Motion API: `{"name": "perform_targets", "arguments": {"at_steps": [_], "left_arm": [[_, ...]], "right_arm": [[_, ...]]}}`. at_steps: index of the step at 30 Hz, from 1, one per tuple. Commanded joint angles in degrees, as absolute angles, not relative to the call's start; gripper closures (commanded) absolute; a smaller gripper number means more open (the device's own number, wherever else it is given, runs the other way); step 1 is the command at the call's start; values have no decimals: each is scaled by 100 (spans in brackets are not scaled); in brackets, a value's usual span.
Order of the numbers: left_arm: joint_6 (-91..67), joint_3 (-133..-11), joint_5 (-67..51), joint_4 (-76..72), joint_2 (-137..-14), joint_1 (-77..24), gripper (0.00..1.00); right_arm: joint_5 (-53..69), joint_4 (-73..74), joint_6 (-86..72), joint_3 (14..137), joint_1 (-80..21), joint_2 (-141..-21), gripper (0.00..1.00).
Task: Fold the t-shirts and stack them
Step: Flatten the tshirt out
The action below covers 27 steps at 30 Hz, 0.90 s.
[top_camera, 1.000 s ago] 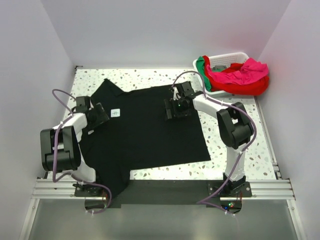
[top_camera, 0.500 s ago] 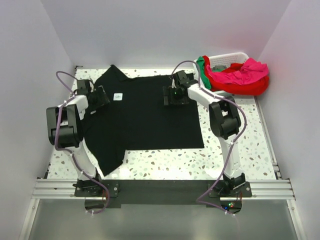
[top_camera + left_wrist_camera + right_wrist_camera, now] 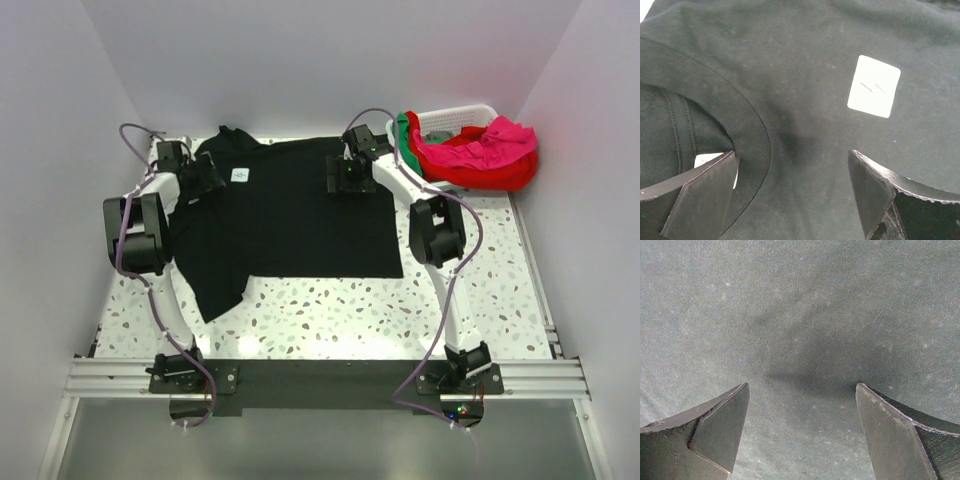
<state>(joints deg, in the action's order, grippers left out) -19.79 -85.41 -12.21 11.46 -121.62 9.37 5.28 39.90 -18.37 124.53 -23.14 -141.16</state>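
Observation:
A black t-shirt (image 3: 290, 225) lies spread flat at the far side of the speckled table, its white label (image 3: 240, 174) near the collar. My left gripper (image 3: 207, 177) stands open on the shirt beside the collar (image 3: 742, 125); in the left wrist view (image 3: 791, 155) the collar's curved edge lies between its fingers, with the white label (image 3: 874, 86) just ahead. My right gripper (image 3: 351, 182) is open on the shirt's far right part, with plain black cloth (image 3: 805, 315) under its spread jaws (image 3: 802, 386). Red, pink and green t-shirts (image 3: 478, 150) are heaped in the basket.
A white slatted basket (image 3: 462, 112) stands at the far right corner against the wall. One sleeve (image 3: 218, 290) hangs toward the near left. Bare speckled table (image 3: 350, 320) shows in front of the shirt. White walls close in on three sides.
Both arms have stretched toward the far wall and the black shirt has slid with them. Its near left sleeve has come off the front rail onto the table.

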Motion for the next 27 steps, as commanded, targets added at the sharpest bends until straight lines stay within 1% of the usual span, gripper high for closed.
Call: {"name": "perform_targets", "arguments": {"at_steps": [1,4,7,8,11,14,15,16,19,21,23,24,26,27], "left_arm": [[-1793,-8719,-1459,1257,-12087,730,6],[-1793,-8509,-1258,1222,-11691,598,6],[-1854,-8026,-827,1221,-10883,492,6],[-1933,-7877,-556,1239,-10428,449,6],[-2100,-7244,-20,1625,-9521,387,7],[-2451,-6427,657,2134,-8607,246,9],[-2687,-5964,920,2362,-8387,185,10],[-2829,-5724,992,2460,-7950,167,11],[-3426,-4889,1186,2917,-7132,123,13],[-3864,-4450,1187,3250,-6743,114,16],[-4208,-4264,1221,3444,-6224,97,20],[-4314,-4123,1256,3611,-6075,88,24],[-4517,-4008,1309,3805,-5740,88,27],[-4665,-3921,1283,3980,-5678,79,31]], "right_arm": [[694,4307,-1776,12656,-2294,-14151,9],[782,4289,-1723,12656,-2294,-13888,9],[905,4350,-1688,12718,-2303,-13536,9],[1018,4333,-1687,12692,-2294,-13431,9],[1142,4307,-1687,12578,-2303,-12939,9],[1169,4324,-1679,12244,-2294,-12464,9],[1178,4342,-1687,12034,-2303,-12376,9],[1178,4359,-1679,11919,-2303,-12262,9],[1195,4360,-1749,11374,-2303,-11840,9],[1230,4351,-1810,10970,-2294,-11559,9],[1301,4298,-1889,10602,-2303,-11339,9],[1327,4272,-1916,10478,-2303,-11277,9],[1362,4167,-1951,10171,-2285,-11145,9],[1362,4149,-1960,10091,-2285,-11084,9]]}}
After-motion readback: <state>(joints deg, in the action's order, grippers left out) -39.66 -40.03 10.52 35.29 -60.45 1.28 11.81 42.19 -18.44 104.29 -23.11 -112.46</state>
